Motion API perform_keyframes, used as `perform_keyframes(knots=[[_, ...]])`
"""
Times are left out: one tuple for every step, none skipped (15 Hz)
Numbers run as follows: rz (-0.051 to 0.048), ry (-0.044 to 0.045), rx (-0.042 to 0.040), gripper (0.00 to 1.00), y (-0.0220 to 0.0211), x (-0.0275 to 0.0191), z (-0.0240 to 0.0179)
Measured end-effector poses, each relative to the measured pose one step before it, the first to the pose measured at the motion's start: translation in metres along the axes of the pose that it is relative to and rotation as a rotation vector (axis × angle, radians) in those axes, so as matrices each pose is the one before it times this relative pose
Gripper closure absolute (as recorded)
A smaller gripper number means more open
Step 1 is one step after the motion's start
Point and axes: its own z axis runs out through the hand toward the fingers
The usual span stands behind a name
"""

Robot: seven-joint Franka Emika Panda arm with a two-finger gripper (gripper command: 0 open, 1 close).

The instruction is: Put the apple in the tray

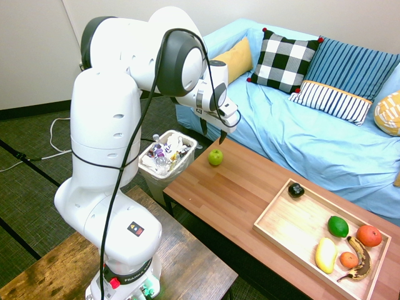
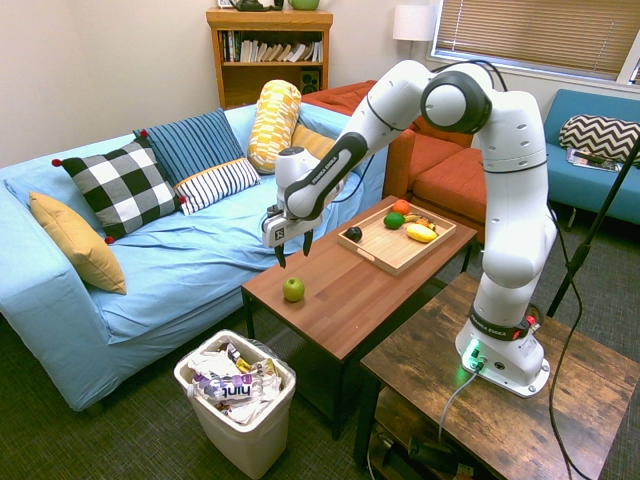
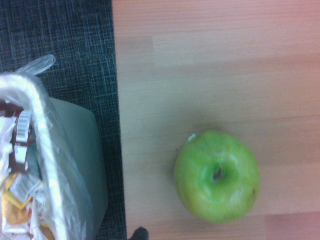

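Close to the table end, the apple [image 1: 215, 157] lies untouched, far from the tray [image 1: 284, 228]. Gripper [image 1: 212, 135] hangs above it, fingers apart, seemingly empty; grasping and carrying remain.

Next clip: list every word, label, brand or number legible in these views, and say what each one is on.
"FRANKA" (rest unreadable), on the band around the arm's base.
"july" or similar, blurred, on a purple wrapper in the white bin.
Barcode label on a wrapper in the wrist view: digits too blurred to read.
Book spines on the shelf: too small.
The apple and tray carry no text.
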Motion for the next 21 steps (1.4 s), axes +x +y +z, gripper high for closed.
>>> perform_keyframes(knots=[[0.01128, -0.00638, -0.00978, 0.00, -0.00540, 0.00363, 0.00848], [0.00748, -0.00180, -0.00620, 0.00, -0.00444, 0.00310, 0.00676], [0.00918, 0.00112, -0.00568, 0.00, -0.00285, 0.00287, 0.00600], [0.01113, 0.00138, -0.00707, 0.00, -0.00195, 0.00284, 0.00587], [0.01399, -0.00091, -0.00997, 0.00, -0.00075, 0.00228, 0.00696], [0.01094, -0.00476, -0.00816, 0.00, -0.00149, 0.00197, 0.00604], [0.00742, -0.00706, -0.00468, 0.00, -0.00190, 0.00144, 0.00612], [0.00516, -0.00500, -0.00526, 0.00, -0.00172, 0.00144, 0.00629], [0.00339, -0.00300, -0.00805, 0.00, -0.00064, 0.00117, 0.00737], [0.00409, -0.00399, -0.00597, 0.00, -0.00148, 0.00094, 0.00635], [0.00721, -0.00816, -0.00598, 0.00, -0.00099, 0.00063, 0.00648], [0.00603, -0.00684, -0.00775, 0.00, -0.00003, 0.00086, 0.00620], [0.00219, -0.00526, -0.01103, 0.00, -0.00001, 0.00027, 0.00572], [0.00099, -0.00384, -0.01245, 0.00, -0.00017, -0.00033, 0.00536], [0.00192, -0.00267, -0.01060, 0.00, -0.00048, -0.00088, 0.00506], [0.00209, -0.00165, -0.00823, 0.00, -0.00067, -0.00055, 0.00442], [0.00099, -0.00051, -0.00648, 0.00, -0.00042, -0.00004, 0.00420], [0.00172, -0.00078, -0.00380, 0.00, -0.00039, 0.00098, 0.00329], [0.00198, -0.00185, -0.00429, 0.00, -0.00020, 0.00087, 0.00343], [0.00158, -0.00175, -0.00429, 0.00, -0.00013, 0.00069, 0.00357], [0.00075, -0.00053, -0.00127, 0.00, -0.00076, 0.00052, 0.00203]])
